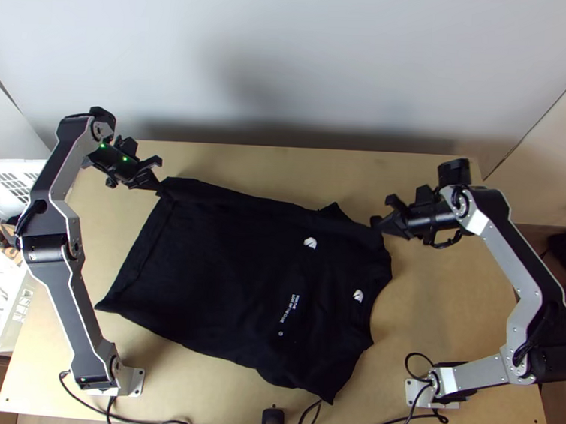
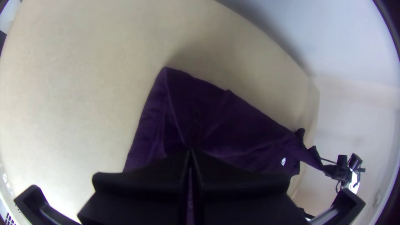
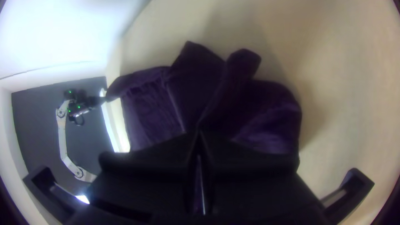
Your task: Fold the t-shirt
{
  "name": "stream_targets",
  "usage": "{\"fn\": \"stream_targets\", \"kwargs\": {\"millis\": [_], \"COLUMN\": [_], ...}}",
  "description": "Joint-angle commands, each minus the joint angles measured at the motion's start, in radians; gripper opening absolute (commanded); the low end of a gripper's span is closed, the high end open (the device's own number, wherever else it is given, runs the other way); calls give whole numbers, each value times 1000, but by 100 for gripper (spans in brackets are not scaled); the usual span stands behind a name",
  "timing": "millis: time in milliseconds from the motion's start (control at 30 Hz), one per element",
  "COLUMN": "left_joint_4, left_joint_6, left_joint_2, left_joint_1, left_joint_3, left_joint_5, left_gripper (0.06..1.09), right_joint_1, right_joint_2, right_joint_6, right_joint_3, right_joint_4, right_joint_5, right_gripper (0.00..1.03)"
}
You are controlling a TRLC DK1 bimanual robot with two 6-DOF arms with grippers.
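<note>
At the left, the left claw (image 1: pixel 158 185) has its fingers closed together on a pinch of the t-shirt (image 1: pixel 228 255), close to the far end of the hem (image 1: pixel 134 258), with a small flap of cloth reaching out past the fingertips. From that claw the hem runs toward the near side of the table (image 1: pixel 436 309), and the shirt lies spread to the right of it, its far edge drawn up in a loose ridge between the two claws. Just left of the right claw (image 1: pixel 379 224) a small peak of cloth pokes out, probably part of the far sleeve; it ought to be carried over with the rest, or it may end up sticking out of the fold. The right claw is also shut on the shirt, by the shoulder end, with the neck side lying nearer than its grip. The step in hand looks like a lengthwise fold. To do it well, lift both claws together just enough to clear the lower layer, keep the edge between them lightly taut, and bring it toward the near side at one pace. If one claw leads, the fold will likely twist; too hard a pull could drag the whole shirt.
</note>
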Motion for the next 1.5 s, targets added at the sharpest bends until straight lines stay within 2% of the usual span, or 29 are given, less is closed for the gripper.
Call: {"fn": "stream_targets", "kwargs": {"millis": [0,267,533,800,1067,1267,1300,1333,1400,1433,1467], "left_joint_4": [-38,-79,-101,-104,-110,-121,-122,-122,-122,-122,-122], "left_joint_6": [37,104,134,167,169,169,169,169,167,167,169], "left_joint_2": [1,17,47,72,78,75,73,69,63,58,55], "left_joint_1": [6,33,66,101,102,87,84,81,76,73,73], "left_joint_3": [4,4,4,4,4,-2,-2,-2,-2,-2,-2], "left_joint_5": [5,15,31,29,29,29,29,29,29,29,29], "left_gripper": [9,9,9,9,9,9,9,9,9,9,9], "right_joint_1": [37,34,33,22,7,59,74,91,119,126,136], "right_joint_2": [-6,-50,-65,-65,-41,-32,-27,-18,7,20,25], "right_joint_6": [-59,-135,-299,-404,-394,-303,-293,-289,-289,-294,-297], "right_joint_3": [-43,-75,-78,-177,-200,-258,-269,-279,-298,-301,-304], "right_joint_4": [-135,-208,-381,-410,-326,-226,-214,-209,-204,-204,-204], "right_joint_5": [-1,-1,-3,-1,-3,-3,-3,-1,-1,-1,-1], "right_gripper": [3,3,3,3,3,4,13,29,55,65,70]}}
